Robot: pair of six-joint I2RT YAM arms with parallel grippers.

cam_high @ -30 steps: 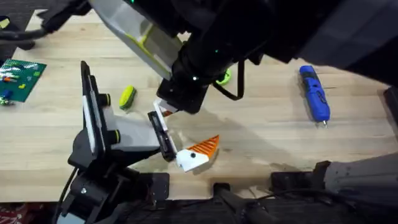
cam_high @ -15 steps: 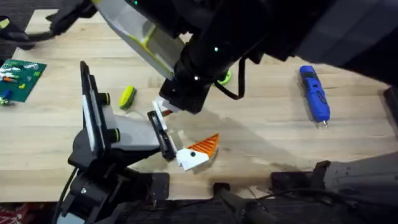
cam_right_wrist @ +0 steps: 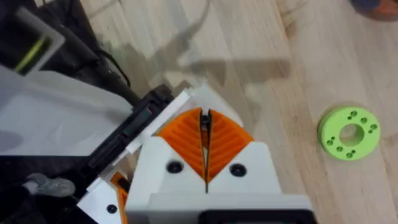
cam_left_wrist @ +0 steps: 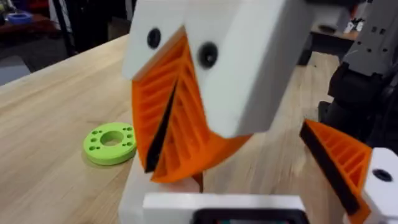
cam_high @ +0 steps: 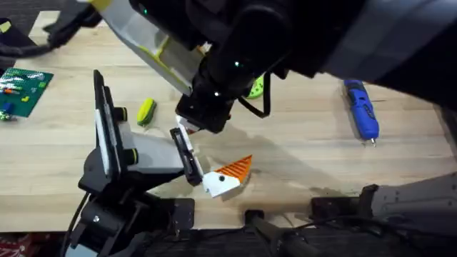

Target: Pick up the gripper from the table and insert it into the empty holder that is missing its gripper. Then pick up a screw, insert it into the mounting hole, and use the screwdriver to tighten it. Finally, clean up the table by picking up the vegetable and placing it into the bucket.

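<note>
Up off the table [cam_high: 314, 153], the gripper [cam_high: 227, 176] sits in the holder [cam_high: 111, 153]. Only the right gripper [cam_right_wrist: 205, 143] has its orange pads pressed together; the left gripper is wide open.

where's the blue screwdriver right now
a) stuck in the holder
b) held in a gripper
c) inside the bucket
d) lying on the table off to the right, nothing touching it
d: the blue screwdriver lies flat on the table at the right, clear of both arms.
</note>
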